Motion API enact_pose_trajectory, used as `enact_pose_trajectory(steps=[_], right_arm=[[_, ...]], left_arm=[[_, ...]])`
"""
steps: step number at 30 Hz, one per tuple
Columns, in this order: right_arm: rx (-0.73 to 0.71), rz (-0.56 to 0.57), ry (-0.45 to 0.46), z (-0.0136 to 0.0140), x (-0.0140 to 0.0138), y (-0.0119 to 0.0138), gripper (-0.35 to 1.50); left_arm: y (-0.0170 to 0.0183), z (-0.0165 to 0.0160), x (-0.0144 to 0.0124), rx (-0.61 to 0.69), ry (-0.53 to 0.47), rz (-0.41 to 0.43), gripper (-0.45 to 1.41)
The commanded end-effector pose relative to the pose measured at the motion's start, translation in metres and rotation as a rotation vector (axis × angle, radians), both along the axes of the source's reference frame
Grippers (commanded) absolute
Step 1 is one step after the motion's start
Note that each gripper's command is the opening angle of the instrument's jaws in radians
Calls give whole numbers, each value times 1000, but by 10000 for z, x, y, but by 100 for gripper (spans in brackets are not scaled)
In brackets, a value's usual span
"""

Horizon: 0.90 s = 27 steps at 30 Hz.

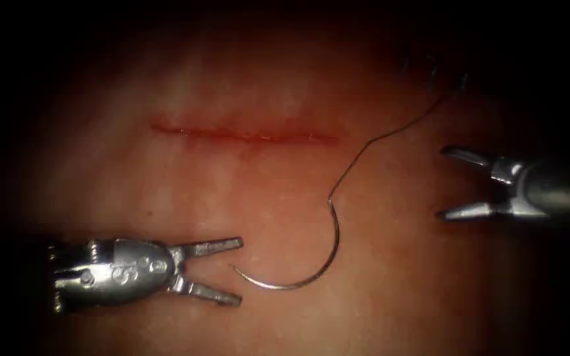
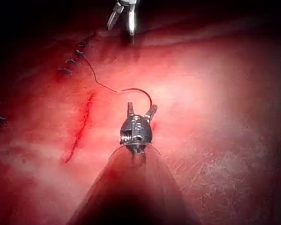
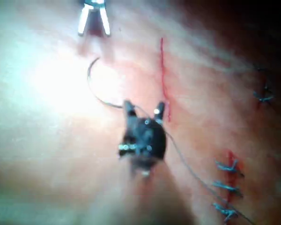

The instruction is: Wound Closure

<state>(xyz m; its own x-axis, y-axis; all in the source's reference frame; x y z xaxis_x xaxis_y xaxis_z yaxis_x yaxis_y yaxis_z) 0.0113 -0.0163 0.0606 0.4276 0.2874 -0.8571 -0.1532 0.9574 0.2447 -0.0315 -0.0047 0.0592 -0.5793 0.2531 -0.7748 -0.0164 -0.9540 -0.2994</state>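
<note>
Steel curved needle point(image 1: 311, 260) lies loose on the pale pink tissue point(image 1: 166, 191), below the thin red cut point(image 1: 245, 135), dark thread point(image 1: 390, 132) trailing from it. Left tool point(image 1: 232, 270) and right tool point(image 1: 453, 184) both gape, holding nothing.

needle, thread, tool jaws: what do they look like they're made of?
Curved needle, lying loose on the tissue below the cut: thin polished metal, by its bright glint. Dark thread: fine single strand, probably synthetic; hard to tell. Left tool and right tool, both open and holding nothing: silvery metal, likely steel, with specular highlights.
</note>
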Motion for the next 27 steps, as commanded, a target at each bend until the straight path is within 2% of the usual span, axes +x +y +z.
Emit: enact_pose_trajectory(steps=[1,5,13,27], right_arm=[[-2,-2,0,6,10,0,98],[-2,-8,-10,7,13,-2,98],[-1,-11,-15,5,14,-4,96],[0,-11,-18,2,17,-6,95]], left_arm=[[1,7,-7,0,4,4,61],[-5,12,-16,3,40,21,62],[-25,32,-33,-1,198,82,67],[-18,56,-36,-32,314,73,67]])
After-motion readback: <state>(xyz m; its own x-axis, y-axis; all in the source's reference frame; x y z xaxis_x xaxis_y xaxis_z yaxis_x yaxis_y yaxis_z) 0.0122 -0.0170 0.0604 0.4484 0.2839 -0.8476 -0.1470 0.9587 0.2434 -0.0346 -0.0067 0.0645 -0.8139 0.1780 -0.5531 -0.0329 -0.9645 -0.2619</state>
